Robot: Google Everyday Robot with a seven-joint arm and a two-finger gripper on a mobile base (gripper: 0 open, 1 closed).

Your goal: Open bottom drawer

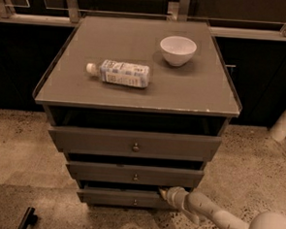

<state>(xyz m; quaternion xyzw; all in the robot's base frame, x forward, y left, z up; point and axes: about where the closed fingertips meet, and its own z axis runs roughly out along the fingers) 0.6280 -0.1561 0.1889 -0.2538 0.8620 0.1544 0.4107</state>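
The bottom drawer (113,198) is the lowest, narrowest grey-brown front of the cabinet, with a tiny round knob (135,202) at its centre. It stands slightly out, with a dark gap above it. My gripper (163,192) comes in from the lower right on a white arm (214,217). Its tip is at the top right edge of the bottom drawer front, just right of the knob.
Above are the middle drawer (134,174) and the wide top drawer (134,143). On the cabinet top (77,83) lie a plastic bottle (121,73) on its side and a white bowl (177,50). Speckled floor surrounds the cabinet; a dark object (28,219) lies at lower left.
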